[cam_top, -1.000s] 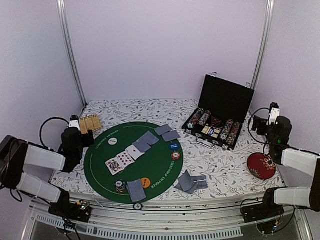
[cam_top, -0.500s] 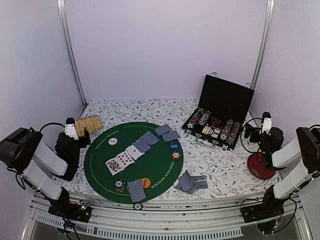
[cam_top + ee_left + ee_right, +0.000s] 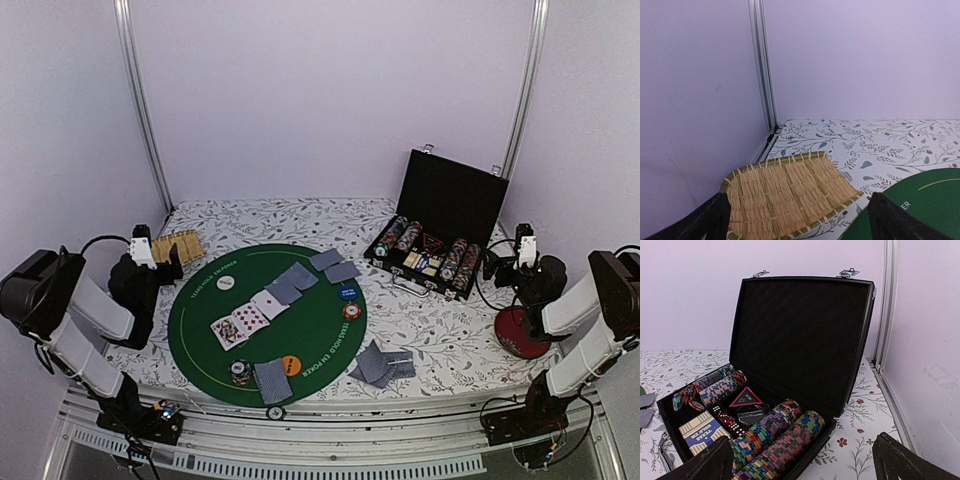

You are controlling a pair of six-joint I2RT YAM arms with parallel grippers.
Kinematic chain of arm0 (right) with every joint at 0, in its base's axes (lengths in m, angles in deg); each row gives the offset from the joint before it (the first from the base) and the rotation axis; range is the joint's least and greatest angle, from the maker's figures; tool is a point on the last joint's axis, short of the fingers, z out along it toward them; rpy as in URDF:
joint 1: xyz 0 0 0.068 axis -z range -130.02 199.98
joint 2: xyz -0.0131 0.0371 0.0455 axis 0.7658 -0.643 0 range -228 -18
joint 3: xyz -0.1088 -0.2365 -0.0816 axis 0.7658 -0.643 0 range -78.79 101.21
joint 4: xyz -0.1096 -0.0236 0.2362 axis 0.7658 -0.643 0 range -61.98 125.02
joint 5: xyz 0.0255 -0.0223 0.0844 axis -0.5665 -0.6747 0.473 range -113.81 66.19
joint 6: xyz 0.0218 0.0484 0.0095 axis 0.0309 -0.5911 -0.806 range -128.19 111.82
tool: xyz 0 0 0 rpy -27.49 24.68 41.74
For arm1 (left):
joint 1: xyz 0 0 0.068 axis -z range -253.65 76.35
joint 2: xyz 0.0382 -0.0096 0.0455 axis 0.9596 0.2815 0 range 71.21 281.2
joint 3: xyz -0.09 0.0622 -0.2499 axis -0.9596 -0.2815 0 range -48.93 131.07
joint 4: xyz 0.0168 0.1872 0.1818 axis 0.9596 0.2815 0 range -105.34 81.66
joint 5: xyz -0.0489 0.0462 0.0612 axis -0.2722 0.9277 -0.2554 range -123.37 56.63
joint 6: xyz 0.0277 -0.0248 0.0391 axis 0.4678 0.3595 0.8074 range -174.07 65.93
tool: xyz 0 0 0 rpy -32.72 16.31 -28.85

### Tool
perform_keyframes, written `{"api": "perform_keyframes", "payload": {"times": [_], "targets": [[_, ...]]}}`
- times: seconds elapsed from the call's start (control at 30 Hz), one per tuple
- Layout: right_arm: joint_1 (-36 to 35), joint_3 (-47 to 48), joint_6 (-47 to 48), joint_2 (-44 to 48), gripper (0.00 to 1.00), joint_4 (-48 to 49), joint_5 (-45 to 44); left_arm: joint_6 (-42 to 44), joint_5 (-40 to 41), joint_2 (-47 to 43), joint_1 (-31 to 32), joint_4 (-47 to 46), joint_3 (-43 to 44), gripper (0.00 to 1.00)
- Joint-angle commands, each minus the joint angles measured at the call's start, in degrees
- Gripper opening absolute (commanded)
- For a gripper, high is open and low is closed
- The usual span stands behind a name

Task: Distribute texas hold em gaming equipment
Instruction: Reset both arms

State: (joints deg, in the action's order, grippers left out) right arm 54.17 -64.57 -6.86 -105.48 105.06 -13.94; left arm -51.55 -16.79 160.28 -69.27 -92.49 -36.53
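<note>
Left gripper (image 3: 800,222) hangs with its black fingers (image 3: 710,222) spread wide and nothing between them, over the near edge of the tan woven bamboo tray (image 3: 785,192) on the floral-print tablecloth (image 3: 880,145). The right gripper (image 3: 802,462) is likewise apart and empty, facing the open black chip case (image 3: 805,335). That case holds rows of striped multicolour chips (image 3: 772,435), a blue card box (image 3: 702,432) and what look like dark red dice (image 3: 727,421).

On the round green felt mat (image 3: 310,340) lie the face-up white cards (image 3: 240,322), blue-grey face-down cards (image 3: 290,285), an orange button (image 3: 291,364), a blue button (image 3: 349,294) and a white button (image 3: 226,282). A fanned pile of face-down cards (image 3: 380,363) sits just off the mat's right edge. The red round cushion (image 3: 515,335) lies below the right arm.
</note>
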Motion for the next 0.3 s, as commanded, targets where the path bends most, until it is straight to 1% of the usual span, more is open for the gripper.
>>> {"api": "perform_keyframes", "payload": {"times": [0.0, 0.27], "targets": [[0.0, 0.6, 0.5, -0.4, 0.99, 1.9, 1.2, -0.4, -1.6, 0.1, -0.7, 0.3, 0.9, 0.98], [0.1, 0.6, 0.6, -0.5, 0.99, 2.0, 1.3, -0.4, -1.6, 0.1, -0.7, 0.4, 0.9, 0.98]]}}
